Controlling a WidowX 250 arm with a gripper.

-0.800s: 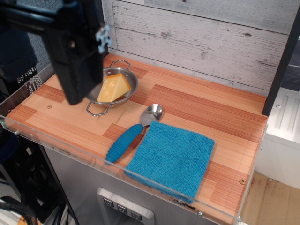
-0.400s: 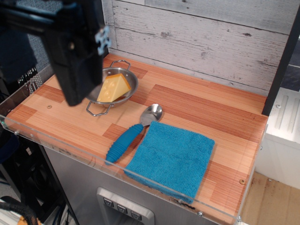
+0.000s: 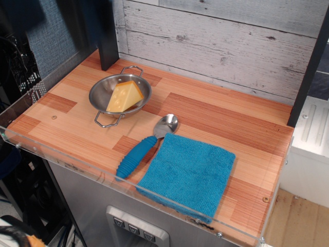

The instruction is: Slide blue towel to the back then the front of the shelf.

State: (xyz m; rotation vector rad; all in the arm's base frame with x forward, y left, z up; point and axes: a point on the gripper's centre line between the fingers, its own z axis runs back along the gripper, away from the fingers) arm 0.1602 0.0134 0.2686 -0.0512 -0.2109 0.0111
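Note:
The blue towel lies flat and folded at the front right of the wooden shelf, its near edge close to the clear acrylic rim. Only blurred dark parts of the gripper or arm show at the top left of this view.
A blue-handled steel spoon lies against the towel's left edge. A steel bowl holding a yellow cheese wedge stands at the back left. Dark posts stand at the back left and the right. A whitewashed plank wall backs the shelf.
The black arm and gripper that hung over the left of the shelf and the bowl have moved up and mostly out of the view. The towel, spoon and bowl have not moved.

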